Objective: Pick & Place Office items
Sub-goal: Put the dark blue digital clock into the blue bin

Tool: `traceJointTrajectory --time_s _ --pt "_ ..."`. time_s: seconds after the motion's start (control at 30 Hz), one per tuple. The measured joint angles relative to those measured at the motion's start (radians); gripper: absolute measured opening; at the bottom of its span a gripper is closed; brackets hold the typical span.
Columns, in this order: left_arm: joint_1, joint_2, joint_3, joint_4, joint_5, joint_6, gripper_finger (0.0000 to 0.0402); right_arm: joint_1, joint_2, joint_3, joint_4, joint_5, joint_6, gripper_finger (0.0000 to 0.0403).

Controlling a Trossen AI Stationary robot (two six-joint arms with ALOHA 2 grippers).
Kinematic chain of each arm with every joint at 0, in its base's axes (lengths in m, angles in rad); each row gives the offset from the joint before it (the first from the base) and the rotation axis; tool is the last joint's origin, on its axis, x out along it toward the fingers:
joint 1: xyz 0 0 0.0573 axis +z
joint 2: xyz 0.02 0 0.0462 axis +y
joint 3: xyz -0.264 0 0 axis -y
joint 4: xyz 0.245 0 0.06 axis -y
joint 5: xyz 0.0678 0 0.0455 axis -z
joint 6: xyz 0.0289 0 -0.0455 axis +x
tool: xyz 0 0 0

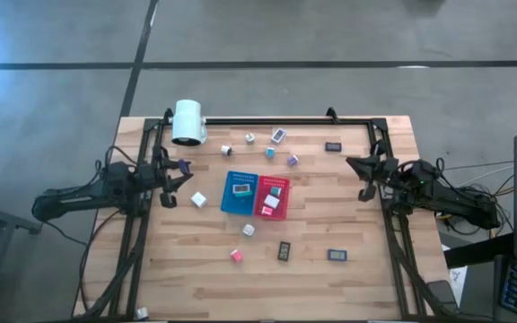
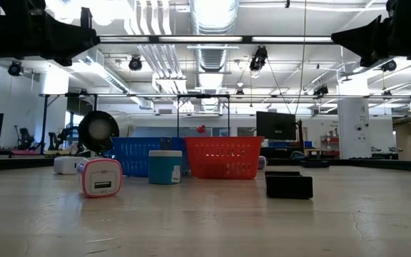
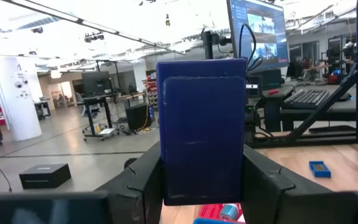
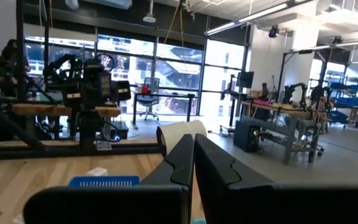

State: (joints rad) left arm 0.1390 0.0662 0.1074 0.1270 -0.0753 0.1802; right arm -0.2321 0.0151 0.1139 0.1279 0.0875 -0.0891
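Left gripper (image 3: 201, 186) is raised above the table's left side, clamped on a dark blue flat rectangle (image 3: 201, 130) standing upright between the fingers. Blue tray (image 1: 239, 194) and red tray (image 1: 273, 198) sit mid-table, well apart from it. Right gripper (image 4: 193, 168) waits over the right edge, fingers pressed together, empty.

Risks, as judged: the grip looks low on the rectangle, so it may pivot or slip during carry. Released too high, it could bounce off a tray rim. Loose items, such as the white cube (image 1: 198, 199) near the blue tray, could get knocked.
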Motion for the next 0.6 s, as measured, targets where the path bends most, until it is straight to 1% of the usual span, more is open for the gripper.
traceJointTrajectory --time_s 0.43,0.6 --pt "0.000 0.000 0.000 -0.030 0.000 -0.010 0.0154 0.000 0.000 -0.008 0.010 0.000 0.001 0.0008" --pt "0.000 0.000 0.000 -0.035 0.000 -0.028 0.0154 0.000 0.001 -0.018 0.009 0.000 0.050 0.0008"
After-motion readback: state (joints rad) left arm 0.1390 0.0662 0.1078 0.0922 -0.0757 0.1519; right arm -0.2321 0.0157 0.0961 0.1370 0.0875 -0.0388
